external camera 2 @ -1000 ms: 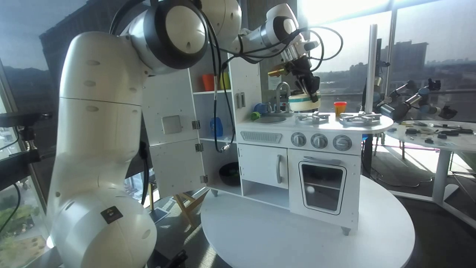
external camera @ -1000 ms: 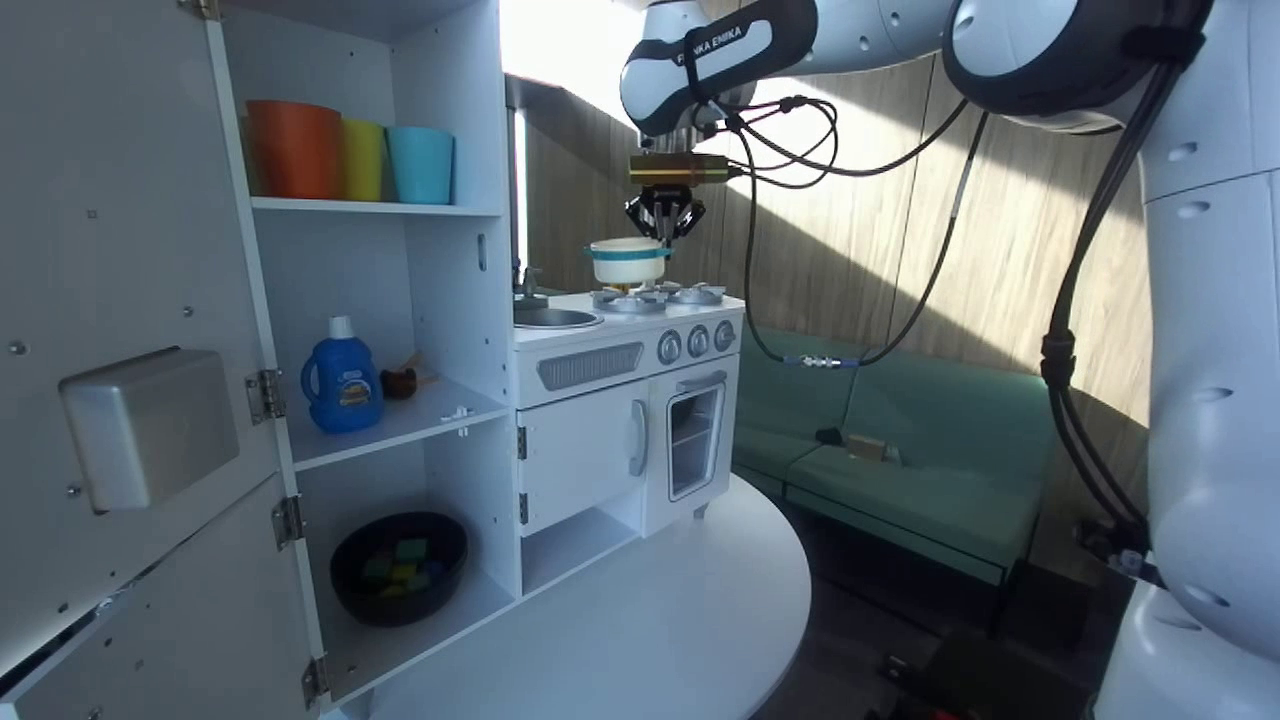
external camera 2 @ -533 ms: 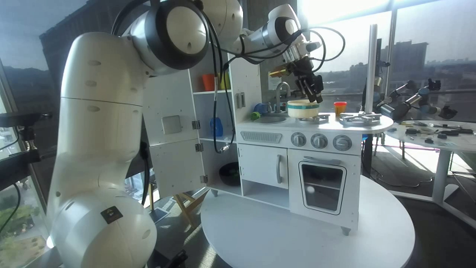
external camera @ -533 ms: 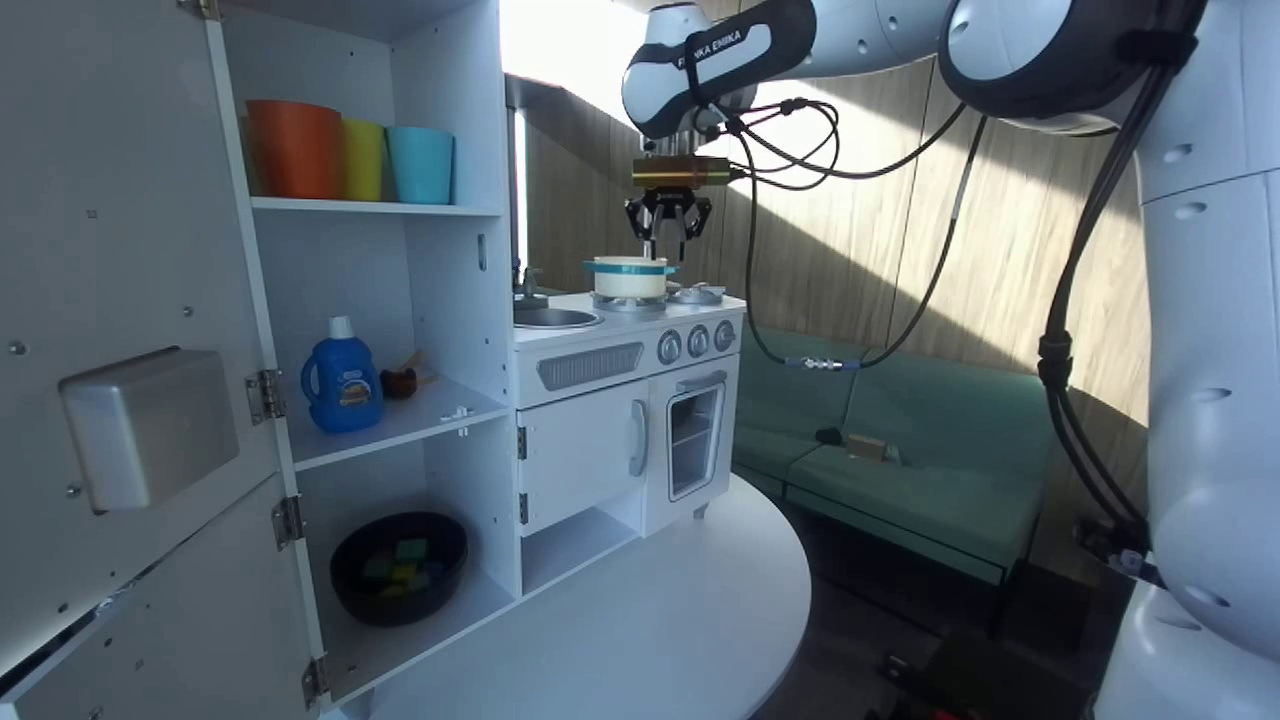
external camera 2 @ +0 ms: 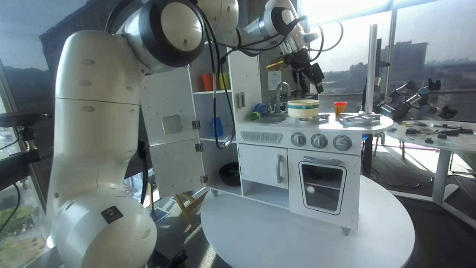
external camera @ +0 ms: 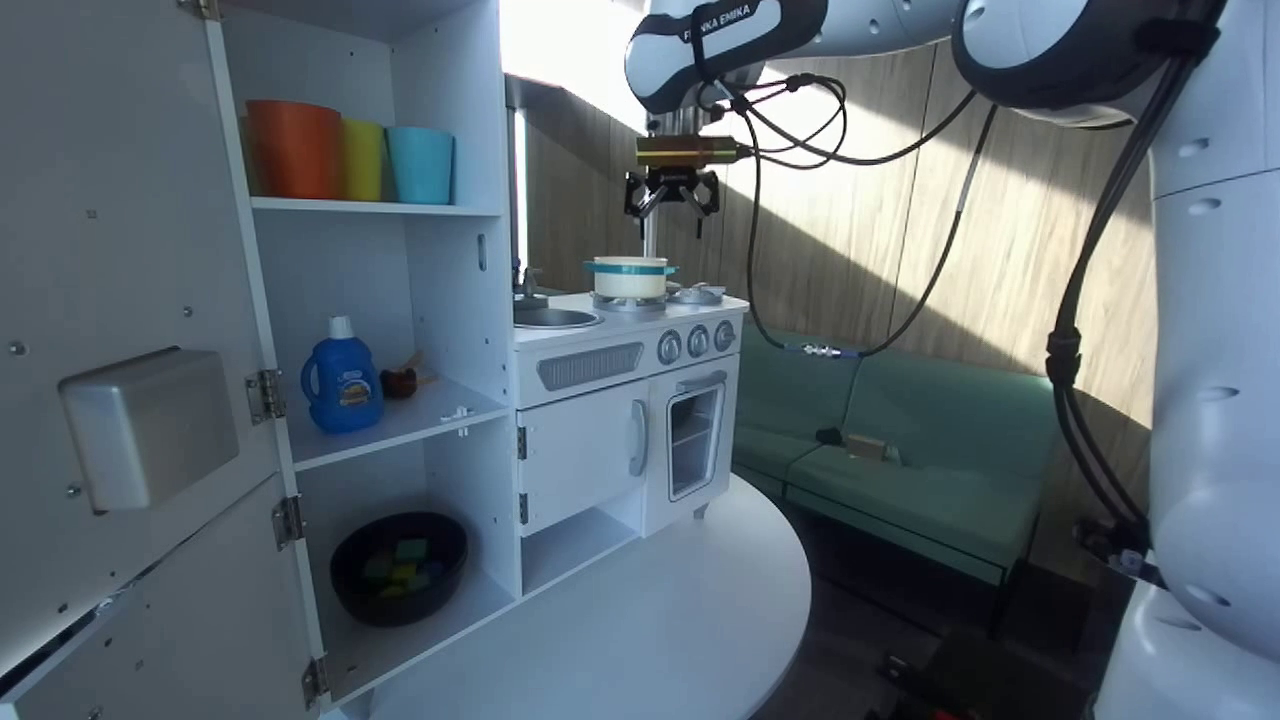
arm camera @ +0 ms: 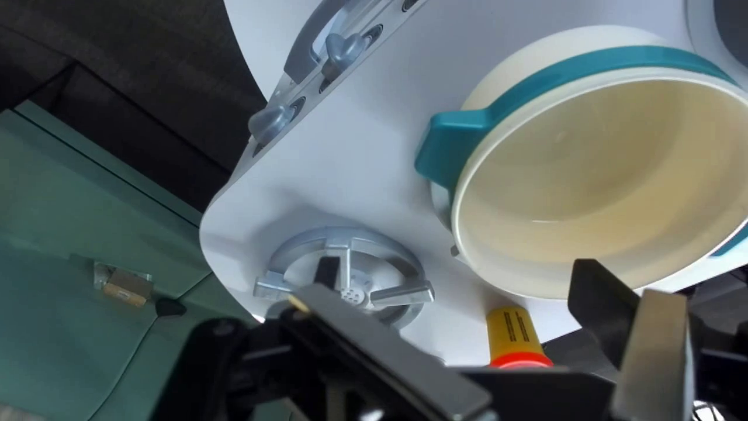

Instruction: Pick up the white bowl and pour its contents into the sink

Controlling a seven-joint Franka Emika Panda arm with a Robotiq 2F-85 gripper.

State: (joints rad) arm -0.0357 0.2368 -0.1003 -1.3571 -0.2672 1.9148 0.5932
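Your gripper (external camera: pixel 670 229), jaws parted wide, above the upright white bowl (external camera: pixel 630 284), a burner (external camera: pixel 628 304) under the bowl, the sink (external camera 2: pixel 271 120) just beside it.

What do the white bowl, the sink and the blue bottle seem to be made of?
White bowl: probably faintly glossy plastic, from the small glint inside; enamel isn't ruled out.
Sink: smooth, grey; its dull shine fits metal or painted plastic.
Blue bottle: likely plastic, fairly smooth, judging by its moulded shape.
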